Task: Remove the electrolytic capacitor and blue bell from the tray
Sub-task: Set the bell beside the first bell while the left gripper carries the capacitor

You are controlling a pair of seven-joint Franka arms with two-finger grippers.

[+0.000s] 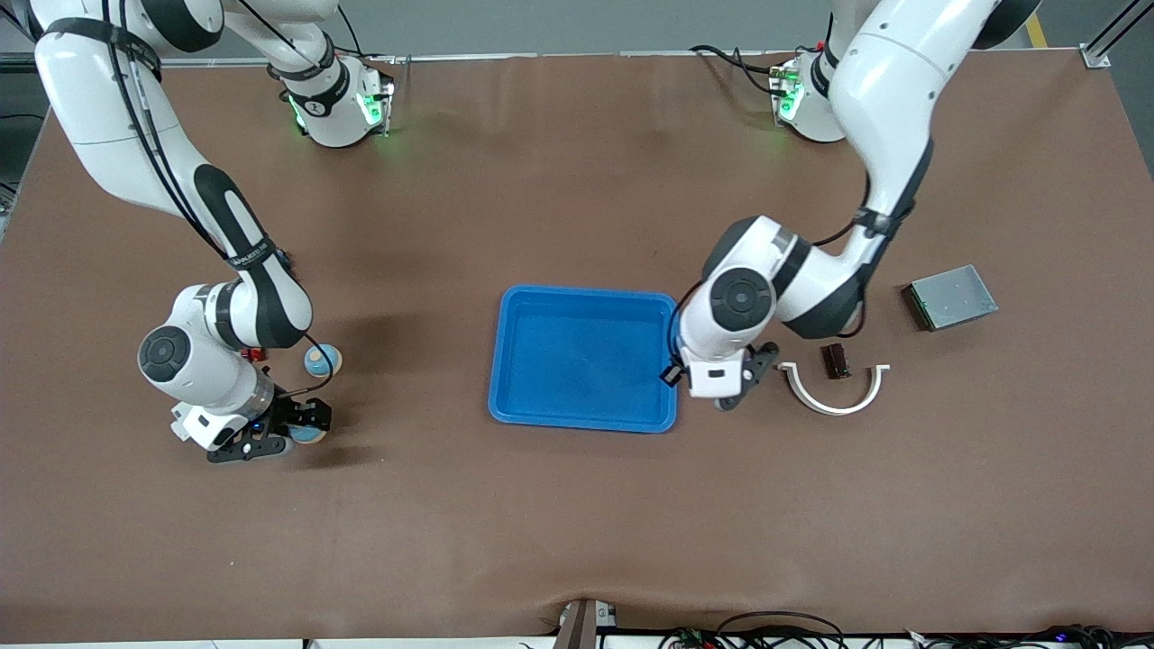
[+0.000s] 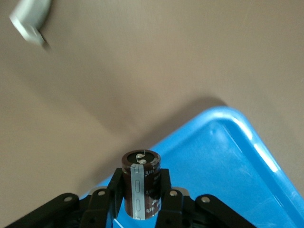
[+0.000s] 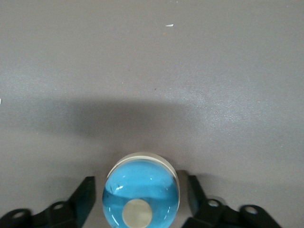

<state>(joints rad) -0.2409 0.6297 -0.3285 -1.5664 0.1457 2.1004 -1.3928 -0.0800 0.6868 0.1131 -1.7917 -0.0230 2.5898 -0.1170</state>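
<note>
Gripping the capacitor (image 2: 141,184) upright by its dark sleeve, the left gripper (image 2: 141,202) has its fingers (image 2: 115,190) closed tight on both sides of the can, and it is hanging over the rim of the blue tray (image 1: 505,361) at the end nearest the left arm. The tray itself is lying empty at the middle of the worktop (image 1: 577,523). Spreading apart on either side of the blue bell (image 3: 141,191), the right gripper (image 3: 140,202) is showing clear gaps between its fingers (image 3: 84,199) and the bell's round body, so the bell appears to be resting on the worktop toward the right arm's end, well apart from the tray, with a second small blue-and-tan thing (image 1: 317,360) just beside it. Finishing well probably means carrying the capacitor fully clear of the rim, setting it down on bare worktop short of the white curved piece (image 1: 834,398) and the small brown part (image 1: 836,361), and parting the fingers only once its base is seated, since a tall can is likely to topple. A grey metal box (image 1: 951,297) is sitting farther toward that end.
</note>
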